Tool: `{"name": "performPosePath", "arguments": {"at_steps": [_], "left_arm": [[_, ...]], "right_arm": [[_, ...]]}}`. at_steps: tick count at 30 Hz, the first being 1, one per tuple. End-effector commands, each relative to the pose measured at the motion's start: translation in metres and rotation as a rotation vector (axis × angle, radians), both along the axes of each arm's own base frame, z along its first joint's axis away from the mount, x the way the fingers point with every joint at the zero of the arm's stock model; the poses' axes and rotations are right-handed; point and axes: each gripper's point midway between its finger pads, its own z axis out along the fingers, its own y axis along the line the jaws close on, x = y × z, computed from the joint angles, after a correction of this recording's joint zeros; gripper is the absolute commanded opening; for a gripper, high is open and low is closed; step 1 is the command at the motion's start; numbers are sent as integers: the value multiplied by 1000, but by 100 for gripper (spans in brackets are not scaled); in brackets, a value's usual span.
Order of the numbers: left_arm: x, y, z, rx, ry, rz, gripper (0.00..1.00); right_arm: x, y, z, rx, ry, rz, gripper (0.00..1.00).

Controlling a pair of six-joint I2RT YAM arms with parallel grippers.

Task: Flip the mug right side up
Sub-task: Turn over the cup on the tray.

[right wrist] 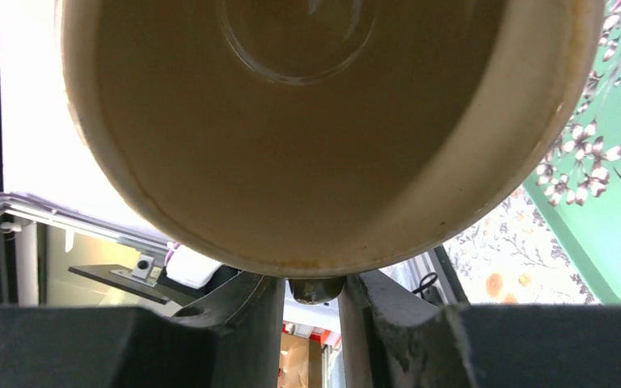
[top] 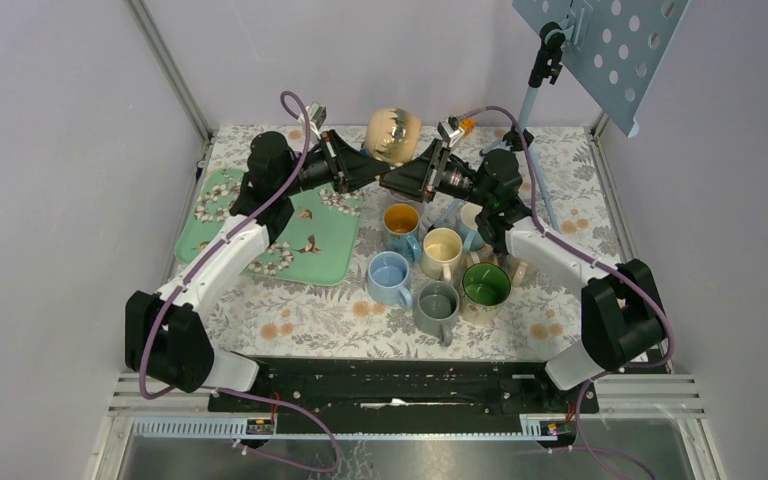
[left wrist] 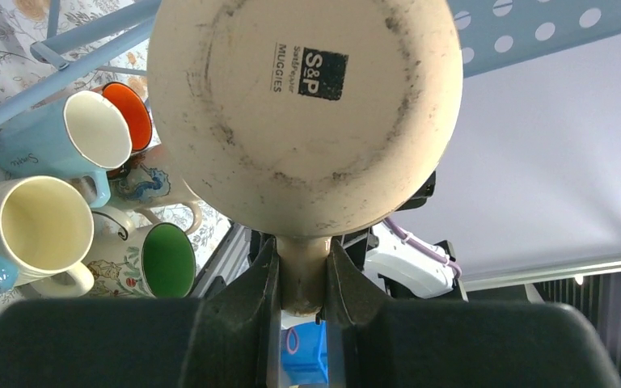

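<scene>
A beige ceramic mug (left wrist: 303,113) hangs in the air above the back of the bench (top: 310,310), at about 12 o'clock in the overhead view, between the two arms. It lies on its side. Its scuffed base, with a printed maker's mark, faces the left wrist camera, and its open mouth faces the right wrist camera.

The left tool (left wrist: 303,267) is pressed tight on the mug's handle, at 6 o'clock under the body. The right tool (right wrist: 315,283) has its jaws drawn narrow around a small stub just below the rim, probably the same handle. They most likely press on it.

The mug looks stiff, glazed and probably slippery, moderately heavy, and likely to chip if dropped. The handle seems the surest hold, and the rim wall a second choice.

The mug fills both wrist views, so most of the handle is hidden, as is any contact on the right side. From overhead, both tools' tips meet at the mug's lower edge and hide the handle. A cluster of upright mugs (top: 440,270) stands at the bench centre, and a green tray (top: 260,250) lies at 9 o'clock.
</scene>
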Motion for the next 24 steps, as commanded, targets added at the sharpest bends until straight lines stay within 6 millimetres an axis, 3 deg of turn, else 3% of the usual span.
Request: {"name": "performPosePath", "arguments": {"at_steps": [1, 4, 6, 11, 24], "left_arm": [[-1, 0, 13, -20, -148, 16, 0], [-4, -1, 11, -74, -117, -2, 0], [-5, -2, 8, -92, -102, -13, 0], [-6, -3, 3, -93, -89, -20, 0], [-7, -16, -5, -117, -62, -59, 0]], "right_arm": [[-11, -10, 34, 9, -180, -51, 0], [-13, -10, 40, 33, -192, -46, 0], [-13, -10, 45, 49, -200, -43, 13], [-14, -9, 52, 63, -214, -39, 26], [-9, -5, 47, 58, -205, -23, 31]]}}
